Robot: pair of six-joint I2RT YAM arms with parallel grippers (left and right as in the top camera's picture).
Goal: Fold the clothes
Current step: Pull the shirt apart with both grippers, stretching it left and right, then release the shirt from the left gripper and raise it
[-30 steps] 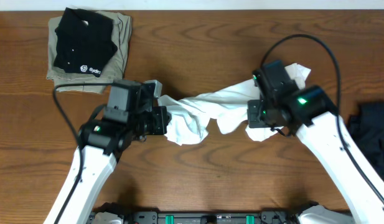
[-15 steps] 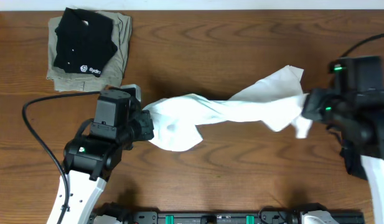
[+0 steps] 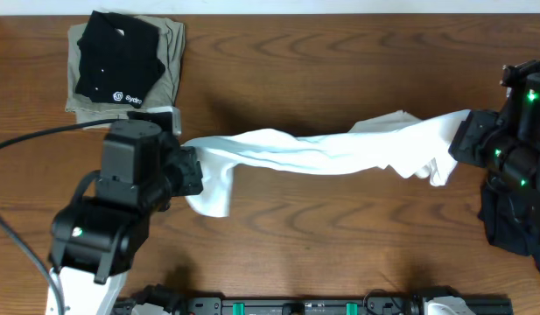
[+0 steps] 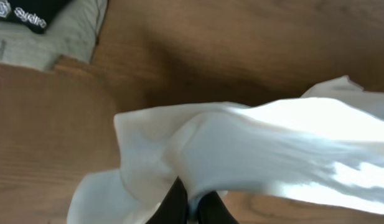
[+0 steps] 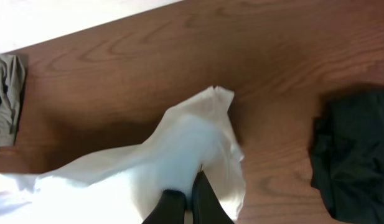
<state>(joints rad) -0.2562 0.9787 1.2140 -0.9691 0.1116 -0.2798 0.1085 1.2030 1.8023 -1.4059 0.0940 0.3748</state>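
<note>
The clothes here are a white T-shirt (image 3: pixel 322 150), stretched as a twisted band across the middle of the table between both arms, lifted off the wood. My left gripper (image 3: pixel 189 164) is shut on its left end, where a loose flap (image 3: pixel 208 194) hangs down. In the left wrist view the dark fingertips (image 4: pixel 174 202) pinch the white fabric (image 4: pixel 254 143). My right gripper (image 3: pixel 462 140) is shut on the right end. The right wrist view shows its fingers (image 5: pixel 207 199) closed on the cloth (image 5: pixel 185 149).
A folded black shirt with a white logo (image 3: pixel 119 61) lies on a folded khaki garment (image 3: pixel 171 52) at the back left. A dark crumpled garment (image 3: pixel 515 219) lies at the right edge, below the right arm. The table's front rail (image 3: pixel 287 306) runs along the bottom.
Both arms have pulled apart, the left one leftward and the right one far to the right. The white T-shirt went from a shorter, slacker band to a long taut band.
</note>
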